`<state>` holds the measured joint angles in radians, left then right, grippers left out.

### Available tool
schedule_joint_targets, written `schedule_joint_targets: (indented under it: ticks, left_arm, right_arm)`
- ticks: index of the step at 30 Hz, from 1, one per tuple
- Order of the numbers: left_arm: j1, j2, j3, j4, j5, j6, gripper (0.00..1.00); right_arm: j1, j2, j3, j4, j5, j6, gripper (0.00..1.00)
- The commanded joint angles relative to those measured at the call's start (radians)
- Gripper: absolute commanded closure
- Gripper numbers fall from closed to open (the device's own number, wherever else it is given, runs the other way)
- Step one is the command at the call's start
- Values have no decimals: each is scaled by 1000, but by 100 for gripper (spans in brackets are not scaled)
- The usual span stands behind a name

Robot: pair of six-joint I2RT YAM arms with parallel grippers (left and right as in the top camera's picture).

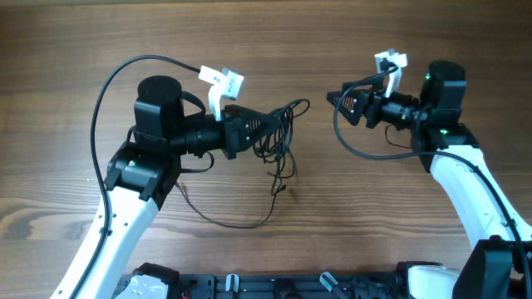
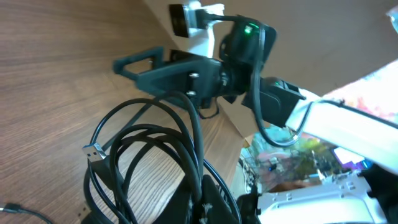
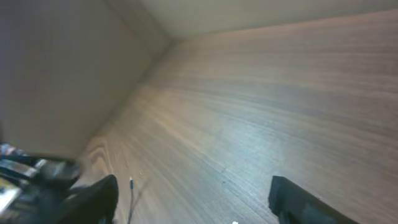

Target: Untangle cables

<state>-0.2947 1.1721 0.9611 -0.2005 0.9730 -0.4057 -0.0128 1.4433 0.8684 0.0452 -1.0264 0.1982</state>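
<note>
The cables (image 1: pixel 281 137) are a tangle of thin dark loops over the table's middle. One strand trails down and left across the wood (image 1: pixel 241 223). My left gripper (image 1: pixel 264 126) is shut on the bundle. In the left wrist view the loops (image 2: pixel 155 146) rise out of the closed jaws (image 2: pixel 208 202), and a metallic plug end (image 2: pixel 93 151) hangs at the left. My right gripper (image 1: pixel 339 98) is apart from the bundle, to its right, pointing at it. It is open and empty in the right wrist view (image 3: pixel 193 202), where one thin cable tip (image 3: pixel 130 184) lies near its left finger.
The wooden table (image 1: pixel 349 216) fills the views. Thick black arm cables (image 1: pixel 104 91) (image 1: pixel 366 151) loop beside the left arm and under the right arm. The right arm's gripper shows in the left wrist view (image 2: pixel 180 71). The robot base runs along the front edge (image 1: pixel 274 286).
</note>
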Motion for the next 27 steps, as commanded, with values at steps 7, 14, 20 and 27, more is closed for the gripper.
schedule_joint_targets:
  ticks: [7, 14, 20, 27]
  left_arm:
    - [-2, -10, 4, 8, -69, -101, 96]
    - [-55, -11, 4, 8, -64, -105, 96]
    - [-118, -10, 4, 44, -35, -95, 96]
    - [-129, -10, 4, -4, 111, 11, 96]
  right_arm:
    - [82, 6, 7, -5, -305, -93, 23]
    - [156, 6, 7, 81, -202, -102, 16]
    - [240, 6, 7, 81, -223, -252, 12]
    - [201, 6, 7, 98, -211, -270, 55]
